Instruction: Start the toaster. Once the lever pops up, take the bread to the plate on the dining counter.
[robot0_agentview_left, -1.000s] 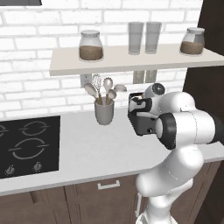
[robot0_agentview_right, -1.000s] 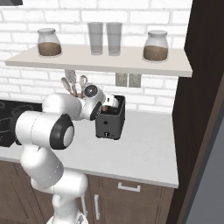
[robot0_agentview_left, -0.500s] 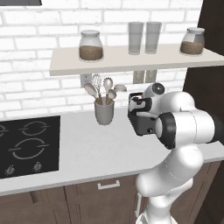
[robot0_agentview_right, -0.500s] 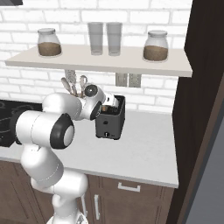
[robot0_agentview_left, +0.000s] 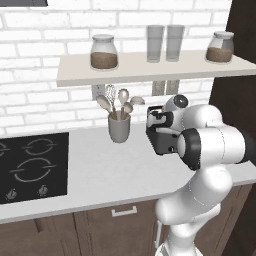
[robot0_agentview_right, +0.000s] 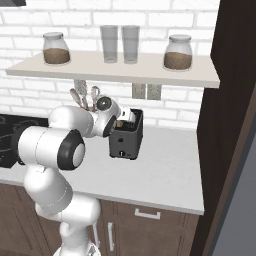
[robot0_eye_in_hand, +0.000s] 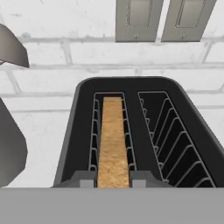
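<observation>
Our hand (robot0_eye_in_hand: 113, 183) pinches the bread (robot0_eye_in_hand: 113, 140) edge, standing in the left slot of the toaster (robot0_eye_in_hand: 175, 131) at frame centre on the surface (robot0_agentview_left: 100, 175). We should lift straight up, clear of the slot wires.

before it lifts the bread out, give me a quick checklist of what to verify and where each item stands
1. Bread sits in the toaster, in the slot on the left of the hand view: ok.
2. The slot beside it holds nothing that could snag: ok.
3. Jaws closed on the bread's near edge, a fingertip on each side of the slice: ok, by the look of the hand view.
4. Toaster stands upright on the counter below the shelf: ok.
5. Lever popped up, toasting done: cannot tell.
6. Utensil cup, to the toaster's left, stands apart from it: ok.
</observation>
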